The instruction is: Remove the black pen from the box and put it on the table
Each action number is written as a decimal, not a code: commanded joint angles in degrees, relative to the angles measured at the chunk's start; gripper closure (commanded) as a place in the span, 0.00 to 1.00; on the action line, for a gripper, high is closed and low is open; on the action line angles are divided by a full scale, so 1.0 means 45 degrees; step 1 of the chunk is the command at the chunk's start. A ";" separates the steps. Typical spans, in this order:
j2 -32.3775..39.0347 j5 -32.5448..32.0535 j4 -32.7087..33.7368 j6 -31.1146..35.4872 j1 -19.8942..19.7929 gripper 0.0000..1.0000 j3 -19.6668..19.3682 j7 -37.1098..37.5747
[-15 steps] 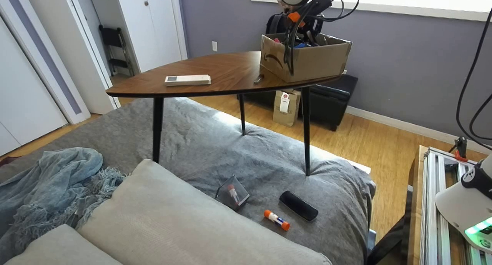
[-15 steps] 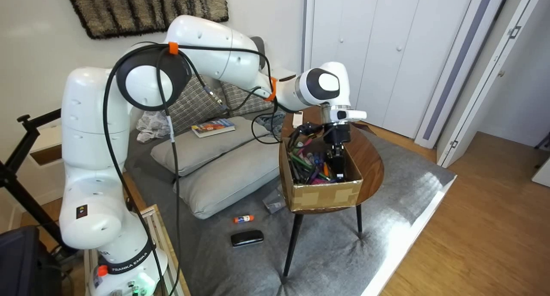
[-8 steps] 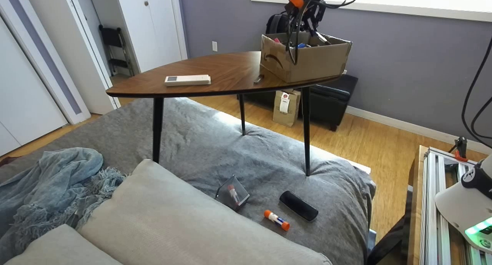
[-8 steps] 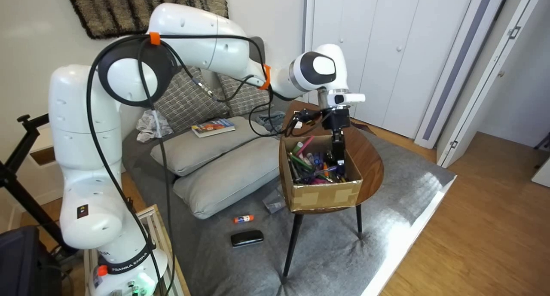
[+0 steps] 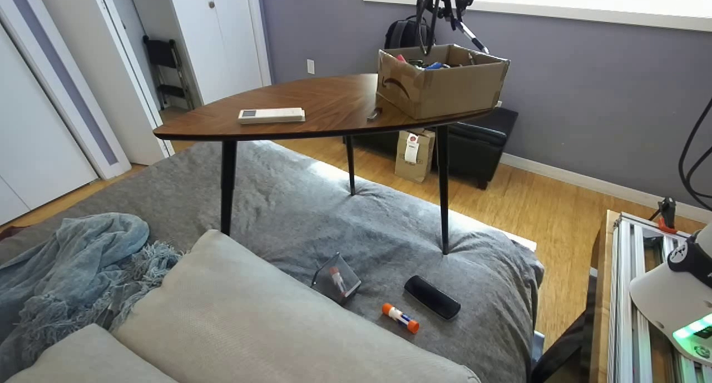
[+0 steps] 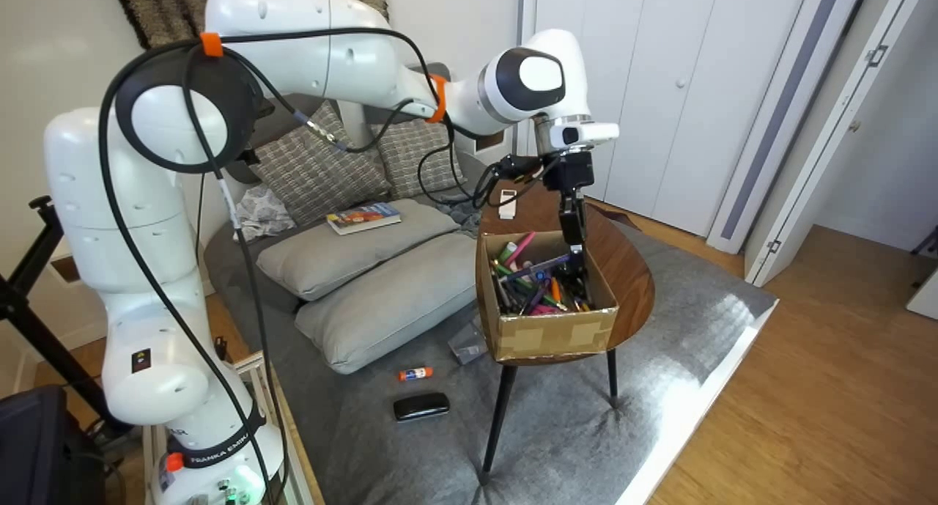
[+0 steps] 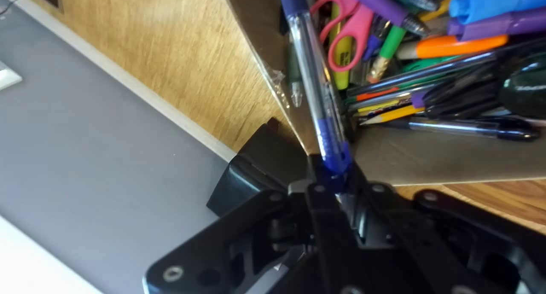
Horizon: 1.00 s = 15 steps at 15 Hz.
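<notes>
My gripper (image 7: 335,170) is shut on a clear pen with blue ends (image 7: 313,76). The pen sticks out sideways from the fingertips, above the box. The gripper (image 5: 455,20) and held pen (image 5: 471,36) show over the box in an exterior view, and the gripper (image 6: 575,252) and pen (image 6: 538,268) show in another. The brown cardboard box (image 5: 467,91) stands open on the wooden table (image 5: 334,97); it also shows elsewhere (image 6: 553,336). A clear pen with black ends (image 7: 454,126) lies inside the box along one wall, the likeliest black pen.
Pink scissors (image 7: 356,33), an orange marker (image 7: 460,46) and several other pens crowd the box. On the table lie a white remote-like slab (image 5: 272,115) and a small dark object (image 5: 374,114). A black case (image 5: 433,298) and glue stick (image 5: 400,318) lie on the bed.
My gripper has risen from inside the box to above it, bringing the blue-ended pen up with it. The arm has moved up and back. The box has stayed put.
</notes>
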 commanded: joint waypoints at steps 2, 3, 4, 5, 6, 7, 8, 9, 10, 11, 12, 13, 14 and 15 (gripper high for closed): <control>-0.0792 0.2980 0.0138 -0.0208 -0.0468 0.97 0.0098 -0.0232; -0.0843 0.3626 0.0258 -0.0282 -0.0548 0.97 0.0078 -0.0143; -0.0946 0.4191 0.0316 -0.0236 -0.0625 0.97 0.0051 0.0002; -0.1031 0.4792 0.0409 -0.0273 -0.0715 0.97 0.0032 0.0058; -0.1056 0.5296 0.0594 -0.0263 -0.0806 0.97 -0.0013 0.0245; -0.1087 0.5968 0.0743 -0.0264 -0.0911 0.97 -0.0003 0.0137; -0.0903 0.4888 0.0478 -0.0074 -0.0733 0.97 0.0020 0.0034; -0.0935 0.5003 0.0555 -0.0077 -0.0777 0.88 0.0013 0.0011; -0.0932 0.4987 0.0542 -0.0077 -0.0780 0.88 0.0013 0.0010; -0.0901 0.4986 0.0521 -0.0076 -0.0769 0.88 0.0016 0.0010; -0.0857 0.4986 0.0513 -0.0075 -0.0758 0.88 0.0017 0.0011; -0.0827 0.4986 0.0508 -0.0075 -0.0755 0.88 0.0017 0.0011; -0.0816 0.4986 0.0507 -0.0074 -0.0754 0.88 0.0017 0.0011; -0.0816 0.4986 0.0507 -0.0074 -0.0753 0.88 0.0017 0.0011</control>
